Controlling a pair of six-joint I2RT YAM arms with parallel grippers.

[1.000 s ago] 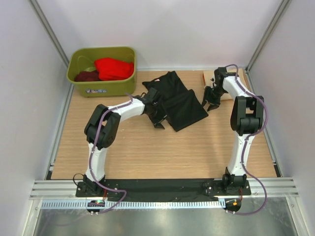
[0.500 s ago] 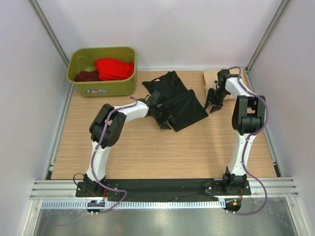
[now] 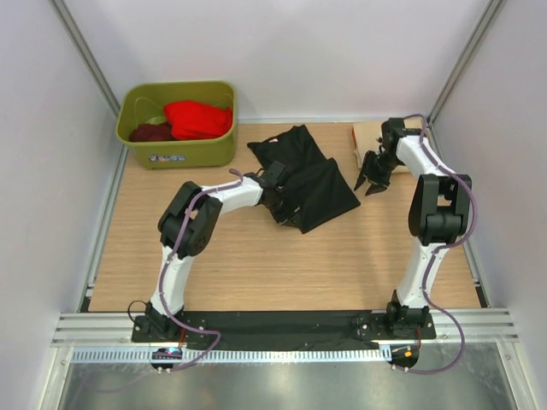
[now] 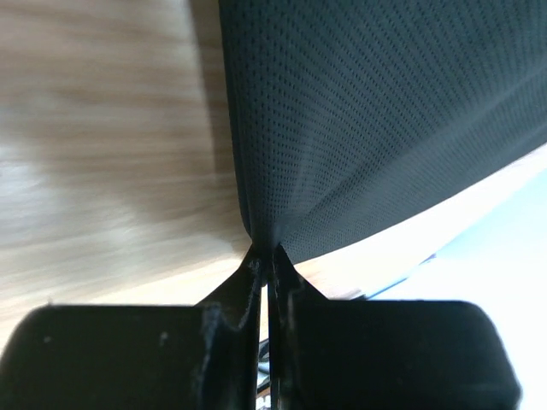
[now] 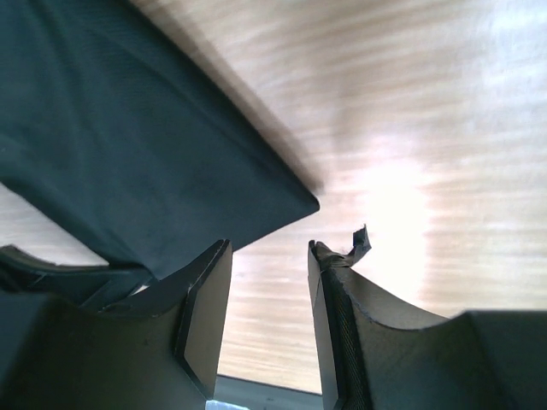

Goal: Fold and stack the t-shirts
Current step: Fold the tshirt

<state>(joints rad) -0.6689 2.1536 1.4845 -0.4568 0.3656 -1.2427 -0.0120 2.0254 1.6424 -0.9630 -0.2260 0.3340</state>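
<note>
The black t-shirt [image 3: 309, 174] lies partly folded on the wooden table, toward the back middle. My left gripper [image 3: 287, 212] is at its near left edge, shut on a pinch of the black cloth [image 4: 385, 111], which bunches into the closed tips [image 4: 265, 252]. My right gripper [image 3: 371, 182] hovers just right of the shirt, open with nothing between its fingers [image 5: 269, 248]. The shirt's corner [image 5: 128, 145] lies just beyond its left finger. A red t-shirt [image 3: 198, 118] and a maroon one [image 3: 151, 132] sit in the tub. A beige t-shirt [image 3: 364, 131] shows behind the right arm.
The olive-green plastic tub [image 3: 179, 152] stands at the table's back left corner. Metal frame rails and white walls close in the left, right and back sides. Bare wooden table [image 3: 282, 265] stretches between the shirt and the arm bases.
My left gripper slid right to the shirt's edge and closed on the cloth. The right gripper drifted slightly to the right, away from the shirt, still open.
</note>
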